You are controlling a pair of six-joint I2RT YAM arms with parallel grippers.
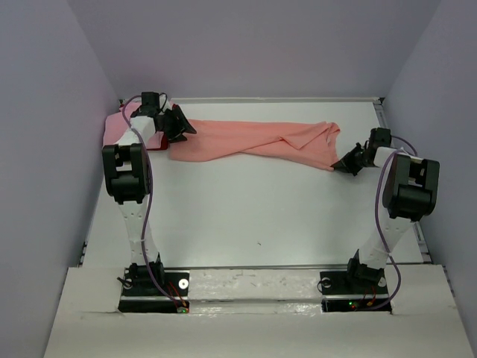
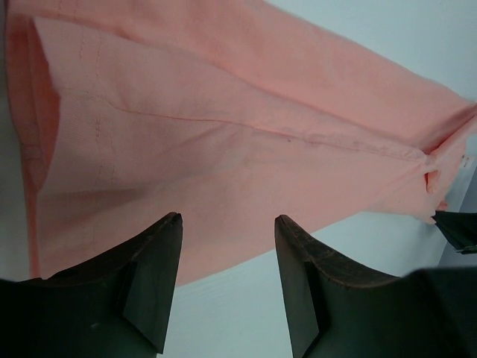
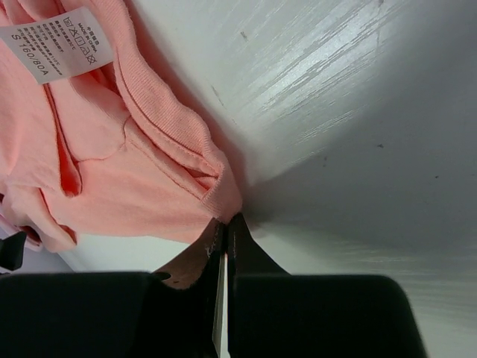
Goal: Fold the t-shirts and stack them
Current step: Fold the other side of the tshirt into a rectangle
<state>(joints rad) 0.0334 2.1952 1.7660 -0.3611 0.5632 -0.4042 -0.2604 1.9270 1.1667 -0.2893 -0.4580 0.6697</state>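
Across the far part of the white counter (image 1: 253, 224), the salmon-orange cotton t-shirt (image 1: 253, 140) lies drawn into a long, twisted band instead of spread flat, so you have nothing ready to fold yet.

At that shirt's right end your right gripper (image 3: 225, 224) is clenched on a ribbed edge of the fabric, low against the counter. The white care label (image 3: 63, 41) shows just beyond the pinch, so I judge this to be the neck end. That hold gives you one anchor for drawing the cloth out.

At the shirt's left end your left gripper (image 2: 227, 220) is released. Its fingers stand apart over the cloth's edge with nothing caught between them. It looks placed to take the opposite anchor, so that the two arms together can pull the twist out and lay the shirt flat.

Just past the shirt's left end, a lighter pink t-shirt (image 1: 112, 128) sits bunched up, set aside where it will not tangle with the one you are working on.
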